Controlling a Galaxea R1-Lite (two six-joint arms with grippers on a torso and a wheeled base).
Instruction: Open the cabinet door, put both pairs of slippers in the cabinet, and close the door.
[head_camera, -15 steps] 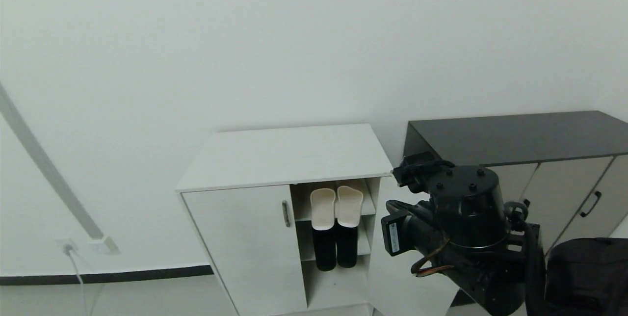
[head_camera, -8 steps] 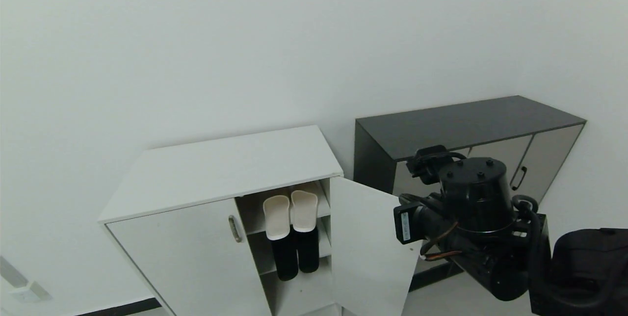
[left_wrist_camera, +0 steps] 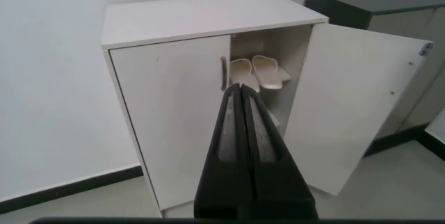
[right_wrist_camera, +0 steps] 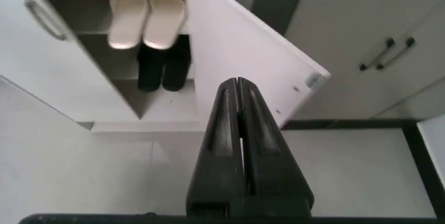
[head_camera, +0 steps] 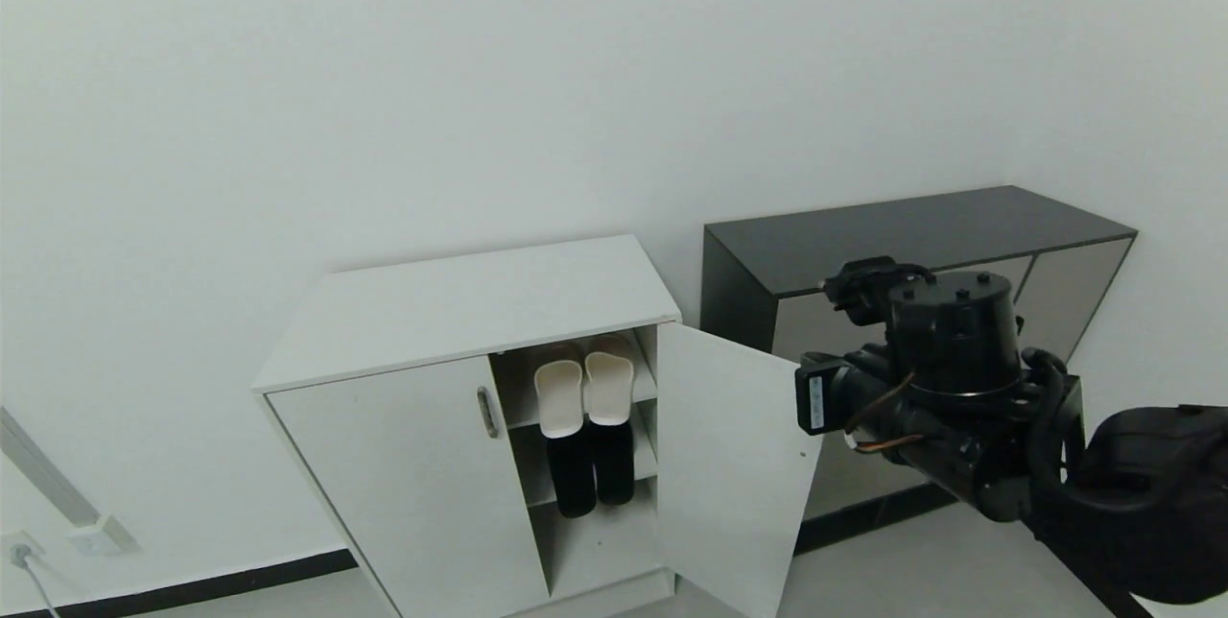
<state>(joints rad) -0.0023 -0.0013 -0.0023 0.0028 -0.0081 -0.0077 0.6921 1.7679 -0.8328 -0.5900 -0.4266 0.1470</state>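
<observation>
While I was watching the wrist feeds, the left gripper point(left_wrist_camera: 240, 88) had its two black fingers pressed flat together with nothing between them, and it was held out in front of the cabinet, well apart from it. The right gripper point(right_wrist_camera: 238, 82) was the same, fingers together and empty, hanging off the free edge of the open door without touching it.

Beyond that, the flat white right-hand door point(head_camera: 734, 464) of the low white laminate cabinet point(head_camera: 480, 306) stood swung well out from its frame. The white left-hand door point(head_camera: 413, 484) with its small metal handle point(head_camera: 486, 412) was closed.

Inside the open half, the cream foam slippers point(head_camera: 583, 392) lay side by side on the upper shelf, their ends reaching past its front edge. The black slippers point(head_camera: 593, 469) sat just below them on the next shelf, also at the front edge. The bottom compartment held nothing that I could make out.

To the right, farther back against the wall, stood a dark-topped sideboard with grey doors point(head_camera: 911, 234), no part of the job.

My reading was that the opening and both placements were done, since both pairs were on shelves and neither gripper carried anything. What remained was closing the right-hand door, which I judged would fall to the right arm, being nearest its outer face.
</observation>
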